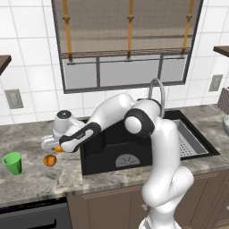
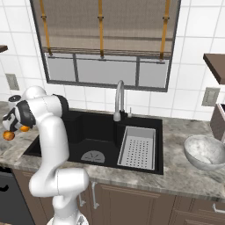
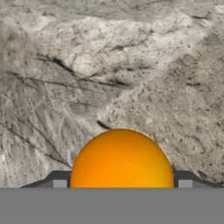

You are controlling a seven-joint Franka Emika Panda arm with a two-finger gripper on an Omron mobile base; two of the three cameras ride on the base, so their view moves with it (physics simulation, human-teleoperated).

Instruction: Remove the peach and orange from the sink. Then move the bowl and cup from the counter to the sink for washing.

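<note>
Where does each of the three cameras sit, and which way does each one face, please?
Left base view: behind the arm's left, looking forward and down at the sink, cup and peach; the arm rises at lower right.
Right base view: behind its right, over the same sink plus the bowl; the arm rises at lower left.
Hand view: on the hand, facing the counter; the gripper straddles the orange.
Both base views share sink, faucet and window.

No legible text (or labels) anywhere
</note>
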